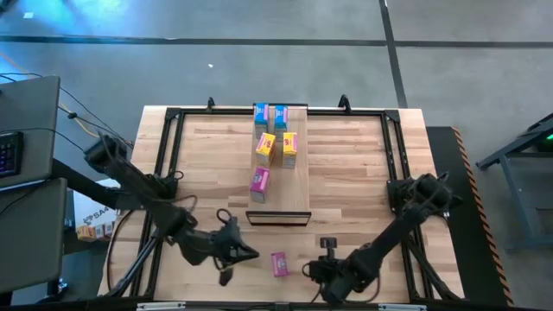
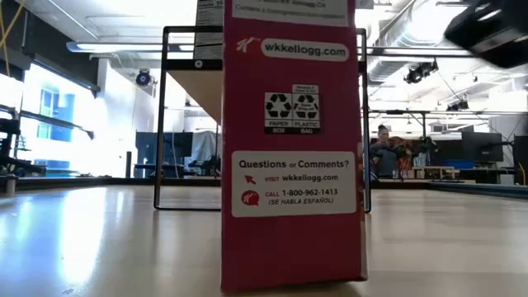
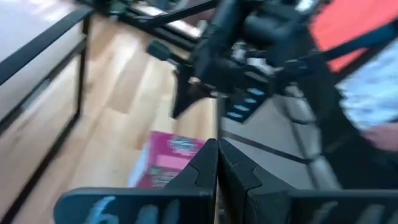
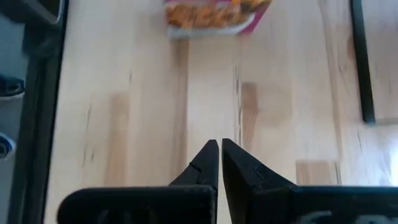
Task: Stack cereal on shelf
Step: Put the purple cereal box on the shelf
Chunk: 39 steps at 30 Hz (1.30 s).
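In the high view the pale shelf plank [image 1: 298,186] runs from mid-table to the far edge. On it lie two blue boxes [image 1: 270,115], two yellow boxes [image 1: 276,147] and one pink box [image 1: 259,183]. A second pink box [image 1: 279,263] stands on the tabletop near the near edge; it fills the low view [image 2: 293,140]. My left gripper [image 1: 252,253] is shut just left of this box, which shows beyond its fingertips [image 3: 165,163]. My right gripper [image 1: 308,269] is shut just right of it and points mostly down. Neither touches it.
A black metal frame [image 1: 168,147] borders the tabletop on the left, far and right sides. Bare tabletop [image 1: 363,181] lies on both sides of the shelf. In the low view a black frame [image 2: 161,115] stands behind the box, and a person sits far back in the room.
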Each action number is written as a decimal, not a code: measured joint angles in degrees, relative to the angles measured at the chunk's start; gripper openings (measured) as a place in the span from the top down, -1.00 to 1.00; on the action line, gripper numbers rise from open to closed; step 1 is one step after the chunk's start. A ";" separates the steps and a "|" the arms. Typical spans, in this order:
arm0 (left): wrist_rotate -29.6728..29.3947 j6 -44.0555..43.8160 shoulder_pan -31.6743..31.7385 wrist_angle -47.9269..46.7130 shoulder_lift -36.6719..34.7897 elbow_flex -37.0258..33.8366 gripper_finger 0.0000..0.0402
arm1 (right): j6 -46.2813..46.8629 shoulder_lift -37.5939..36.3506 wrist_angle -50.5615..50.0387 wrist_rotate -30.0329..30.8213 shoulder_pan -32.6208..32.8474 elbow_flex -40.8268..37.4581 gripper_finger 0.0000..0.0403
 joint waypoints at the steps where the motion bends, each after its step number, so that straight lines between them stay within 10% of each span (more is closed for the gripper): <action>1: 1.11 0.06 -0.04 -0.37 -1.34 0.00 1.00 | 0.86 -0.37 -0.94 -0.02 0.55 0.02 1.00; 15: -0.16 1.87 -0.73 -16.53 -12.41 0.00 1.00 | 22.42 -7.51 -2.25 13.35 9.50 0.04 1.00; 21: 5.13 7.67 -0.23 -11.51 -18.00 -5.72 1.00 | 33.72 -8.53 20.69 21.28 9.47 0.04 1.00; 28: 14.57 9.24 0.21 2.43 -31.16 -21.86 1.00 | 18.99 -8.53 48.83 22.45 0.68 1.34 0.97; 39: 26.76 9.32 0.01 3.93 -45.52 -30.11 1.00 | 17.49 -5.33 12.02 13.16 -9.80 32.64 0.42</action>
